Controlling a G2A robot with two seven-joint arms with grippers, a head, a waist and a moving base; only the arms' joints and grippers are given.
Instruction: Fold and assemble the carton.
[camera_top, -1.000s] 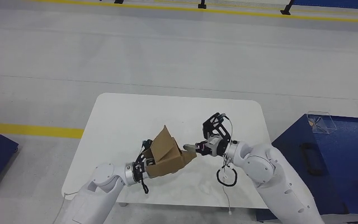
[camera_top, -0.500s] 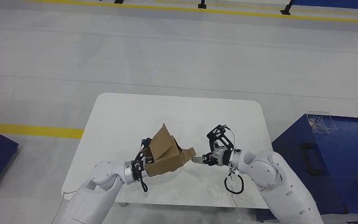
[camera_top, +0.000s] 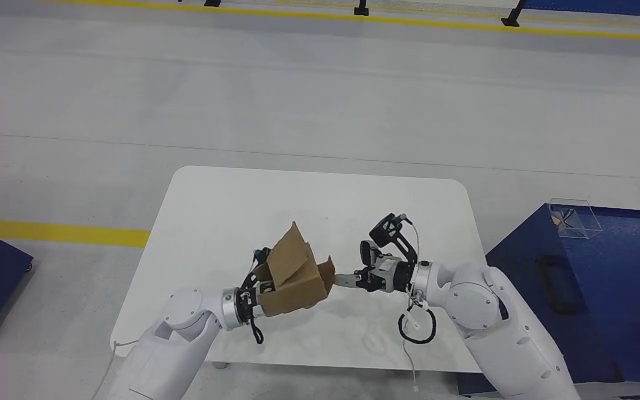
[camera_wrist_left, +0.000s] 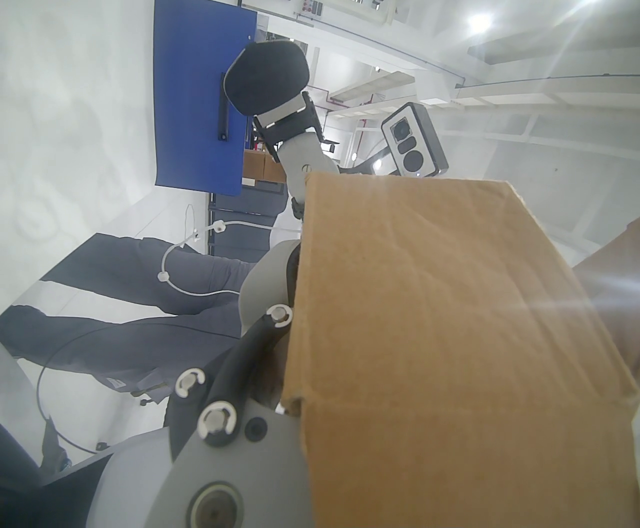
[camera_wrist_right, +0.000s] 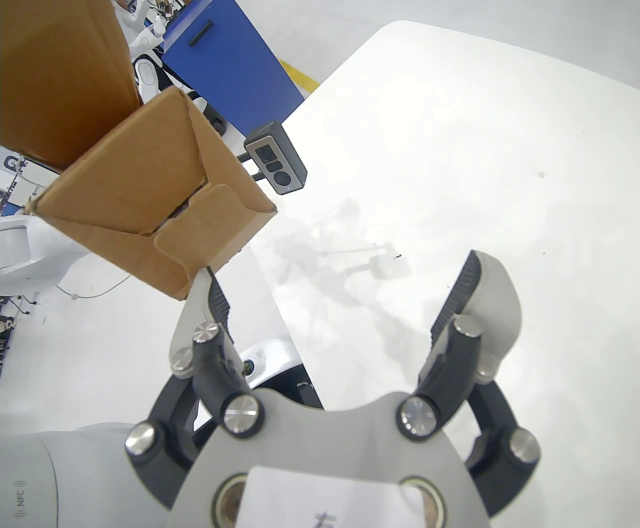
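Over on the left, the left claw (camera_top: 262, 287) is clamped on the near end of the brown carton (camera_top: 297, 272), and it holds it over the front part of the white bench (camera_top: 400, 205). The carton is half folded, look: one big flap stands up and leans back, and a smaller flap pokes out to the right, with a tab tucked across the open end. And on the right, the right claw (camera_top: 347, 280) has its jaws spread wide with nothing in them. One fingertip (camera_wrist_right: 206, 287) sits right at the corner of that side flap, touching or just shy, I can't tell.
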